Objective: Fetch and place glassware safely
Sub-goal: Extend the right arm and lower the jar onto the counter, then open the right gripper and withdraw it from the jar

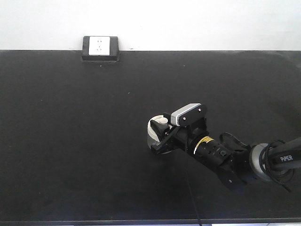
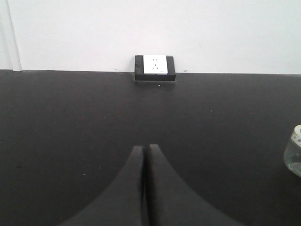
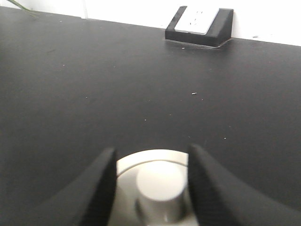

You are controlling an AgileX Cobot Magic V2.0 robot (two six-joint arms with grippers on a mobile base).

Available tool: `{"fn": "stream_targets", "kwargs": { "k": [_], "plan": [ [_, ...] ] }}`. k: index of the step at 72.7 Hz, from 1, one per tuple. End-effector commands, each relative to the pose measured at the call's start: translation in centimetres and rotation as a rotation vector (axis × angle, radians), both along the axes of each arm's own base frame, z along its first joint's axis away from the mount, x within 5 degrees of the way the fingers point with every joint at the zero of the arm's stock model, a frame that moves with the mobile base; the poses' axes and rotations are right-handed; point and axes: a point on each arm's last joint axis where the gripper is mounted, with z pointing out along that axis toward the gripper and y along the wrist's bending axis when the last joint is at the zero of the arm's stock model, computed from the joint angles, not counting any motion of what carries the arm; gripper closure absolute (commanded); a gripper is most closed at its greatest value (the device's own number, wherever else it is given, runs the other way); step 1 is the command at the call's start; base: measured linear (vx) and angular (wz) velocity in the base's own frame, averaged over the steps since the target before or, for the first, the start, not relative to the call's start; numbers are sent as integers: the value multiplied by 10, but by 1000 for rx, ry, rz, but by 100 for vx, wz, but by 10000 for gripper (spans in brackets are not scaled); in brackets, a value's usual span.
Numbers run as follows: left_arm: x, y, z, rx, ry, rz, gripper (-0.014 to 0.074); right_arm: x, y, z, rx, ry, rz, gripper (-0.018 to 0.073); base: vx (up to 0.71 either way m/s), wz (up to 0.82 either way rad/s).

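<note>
The glassware (image 1: 156,129) is a small clear jar with a cream-white lid and a central knob (image 3: 157,186), standing on the black table right of centre. My right gripper (image 1: 161,139) reaches in from the right, and its fingers flank the knob over the lid. In the right wrist view the right gripper (image 3: 151,157) is open, with a gap showing on each side of the knob. My left gripper (image 2: 145,148) is shut with nothing in it and hovers over bare table. The glassware (image 2: 294,155) shows at the right edge of that view.
A black block with a white socket plate (image 1: 100,47) sits at the table's back edge against the white wall. The black table (image 1: 70,141) spreads wide to the left and front. The right arm and its cable (image 1: 244,162) lie at the lower right.
</note>
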Motion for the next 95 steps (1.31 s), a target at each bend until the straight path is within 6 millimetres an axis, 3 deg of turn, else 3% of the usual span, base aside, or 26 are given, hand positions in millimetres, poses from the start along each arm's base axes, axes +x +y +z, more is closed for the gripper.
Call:
{"fn": "stream_targets", "kwargs": {
  "k": [1, 15, 30, 46, 60, 70, 95],
  "plan": [
    [0, -1, 14, -12, -86, -15, 603, 3, 0, 27, 29, -78, -6, 118, 0, -1],
    [0, -1, 14, -12, -86, -15, 603, -1, -3, 52, 23, -98, -16, 87, 0, -1],
    [0, -1, 14, -12, -86, -15, 603, -16, -13, 103, 62, -84, -53, 90, 0, -1],
    [0, -1, 14, -12, -86, -15, 603, -44, -31, 155, 53, -51, -113, 95, 0, 0],
    [0, -1, 14, -12, -86, -15, 603, -85, -51, 197, 2, -121, -128, 95, 0, 0],
    [0, -1, 14, -12, -86, -15, 603, -125, -69, 210, 25, -199, -129, 95, 0, 0],
    [0, -1, 14, -12, -86, -15, 603, -219, -120, 200, 17, -215, -231, 95, 0, 0]
  ]
}}
